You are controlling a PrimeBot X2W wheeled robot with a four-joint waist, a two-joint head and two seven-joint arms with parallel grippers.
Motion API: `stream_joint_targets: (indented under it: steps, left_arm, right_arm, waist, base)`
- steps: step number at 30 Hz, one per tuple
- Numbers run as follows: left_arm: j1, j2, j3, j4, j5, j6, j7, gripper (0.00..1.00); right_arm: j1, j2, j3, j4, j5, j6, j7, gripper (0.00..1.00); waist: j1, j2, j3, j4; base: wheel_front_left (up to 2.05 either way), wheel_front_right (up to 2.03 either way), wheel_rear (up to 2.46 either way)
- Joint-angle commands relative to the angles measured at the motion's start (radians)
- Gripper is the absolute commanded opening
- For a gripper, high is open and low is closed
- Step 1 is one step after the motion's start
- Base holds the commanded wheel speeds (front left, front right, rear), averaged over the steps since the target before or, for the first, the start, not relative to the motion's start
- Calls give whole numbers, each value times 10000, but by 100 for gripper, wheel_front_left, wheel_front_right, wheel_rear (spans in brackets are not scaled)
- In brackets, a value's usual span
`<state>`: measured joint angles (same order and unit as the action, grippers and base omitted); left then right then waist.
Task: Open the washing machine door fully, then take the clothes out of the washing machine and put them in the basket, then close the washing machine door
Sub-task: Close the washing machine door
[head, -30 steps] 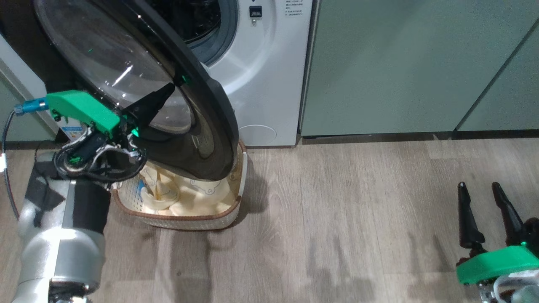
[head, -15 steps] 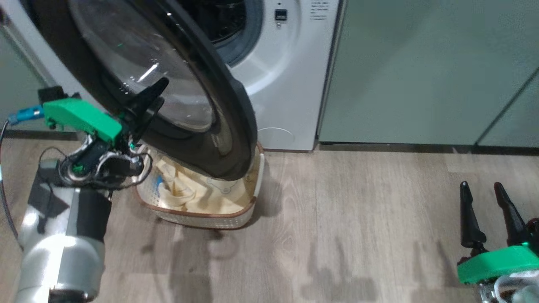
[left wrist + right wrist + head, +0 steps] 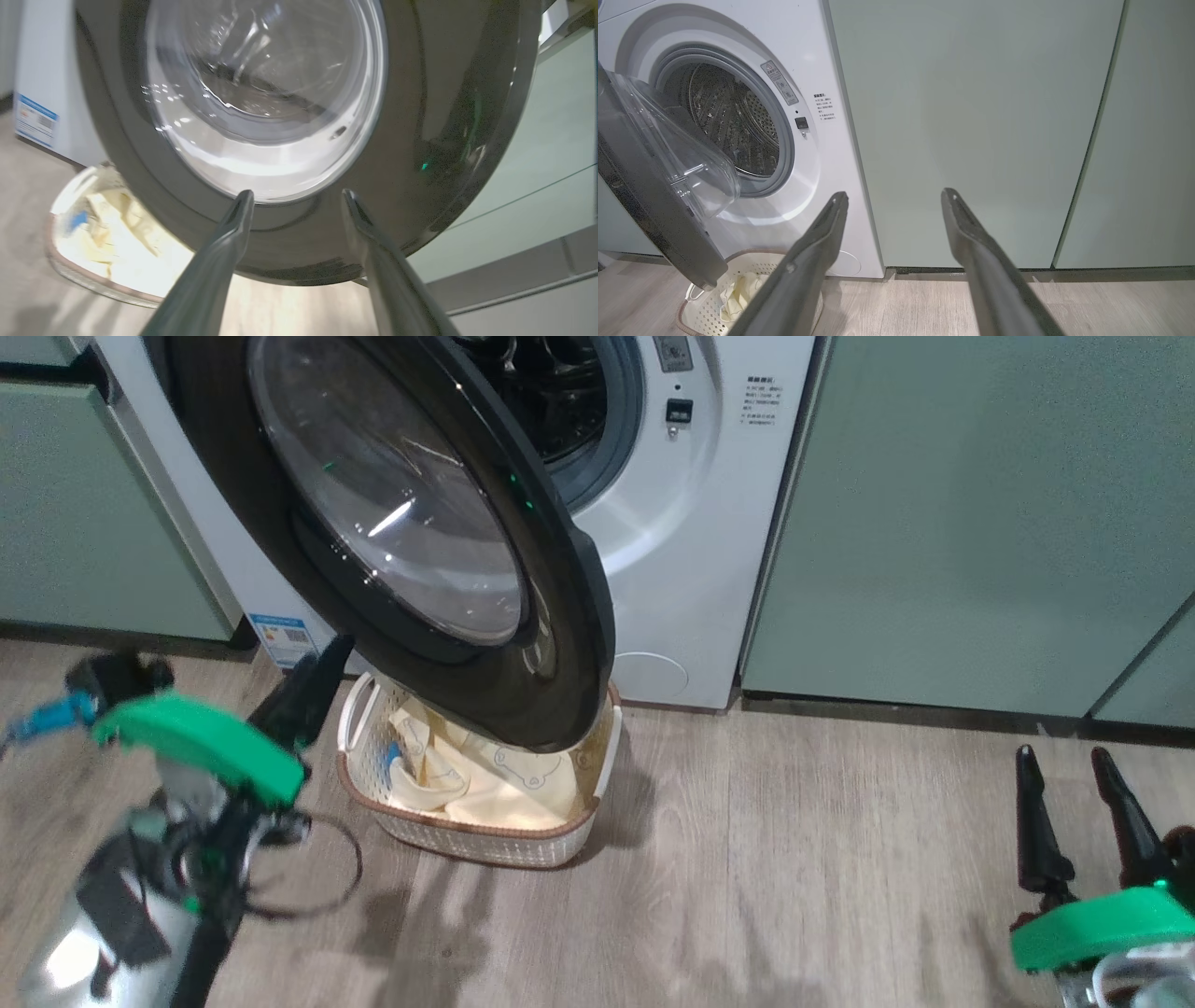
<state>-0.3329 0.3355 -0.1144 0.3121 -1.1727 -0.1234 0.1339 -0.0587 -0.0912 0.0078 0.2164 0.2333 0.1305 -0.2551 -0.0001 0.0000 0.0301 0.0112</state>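
Note:
The washing machine (image 3: 695,569) stands with its drum (image 3: 728,121) showing no clothes. The washing machine door (image 3: 569,616), black-rimmed with a clear glass bowl, hangs part-way open over the basket (image 3: 485,845). The pale-yellow clothes (image 3: 476,784) lie in the basket, with a bit of blue at the left. My left gripper (image 3: 327,658) is open at the lower left, off the door and beside the basket's left handle. In the left wrist view the left gripper (image 3: 296,193) holds nothing and faces the door's outer face (image 3: 444,140). My right gripper (image 3: 1062,753) stands open and empty at the lower right.
Sage-green cabinet doors (image 3: 980,523) stand right of the machine, with another (image 3: 84,504) to its left. Wood-look floor (image 3: 794,877) stretches between the basket and my right gripper. A blue sticker (image 3: 280,635) sits low on the machine's left side.
My left gripper has opened and drawn back from the door, down and to the left. The head view has shifted, showing more of the machine. The right gripper has stayed put.

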Motion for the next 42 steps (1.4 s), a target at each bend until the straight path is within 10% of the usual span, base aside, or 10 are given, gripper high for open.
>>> stream_joint_targets:
  steps: [1,10,27,42]
  left_arm:
    - [-259,582,154,-398,115,-71,-489,100]
    - [481,1827,-2012,151,1274,-72,-3887,100]
    - [1793,274,18,-824,5541,-72,-3955,100]
    - [1975,-396,911,-621,6981,-73,-3956,100]
  right_arm:
    - [-104,-57,208,-299,-49,2,-67,100]
    - [84,-38,100,-356,-28,2,-67,100]
    - [198,147,-51,-463,-14,2,-67,100]
    - [192,226,-91,-419,-23,2,-67,100]
  waist:
    - [1,0,-52,0]
    - [1,0,-214,51]
    - [1,0,-146,42]
    - [1,0,-75,-103]
  base:
    - [0,0,0]
    - [0,0,0]
    - [0,0,0]
    - [0,0,0]
